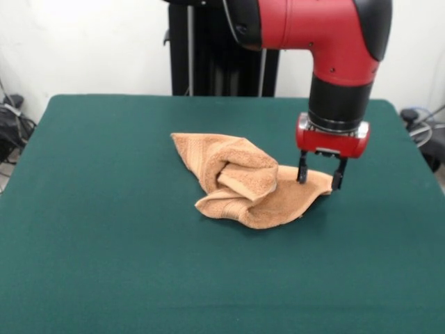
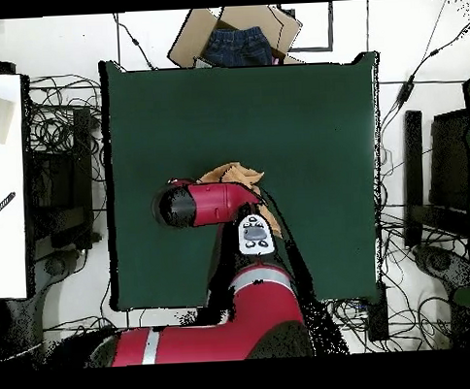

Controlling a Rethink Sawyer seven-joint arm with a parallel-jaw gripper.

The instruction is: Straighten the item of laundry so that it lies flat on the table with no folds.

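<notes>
Front view shows the towel (image 1: 248, 181) lying crumpled near the middle of the table (image 1: 104, 229). One corner points toward the far left of the heap; a thick rolled fold sits on top at its centre, with a woven border band visible along the fold. A flatter flap extends to the right and ends in a corner. The lower edge is doubled over and rests on the green surface.

The gripper (image 1: 320, 175) stands upright over that right-hand corner. Its two dark fingers (image 1: 302, 169) are spread apart, one on either side of the corner's tip, with the tips down at cloth level. Whether they press the fabric cannot be told. The red wrist housing sits directly above, and the red and black arm (image 1: 327, 35) descends from the top of the picture.

Overhead view shows the arm (image 2: 205, 204) covering most of the towel (image 2: 233, 171); only a small tan portion shows beyond it. A cardboard box (image 2: 234, 34) holding dark blue cloth lies past the table's far edge (image 2: 238, 61).
</notes>
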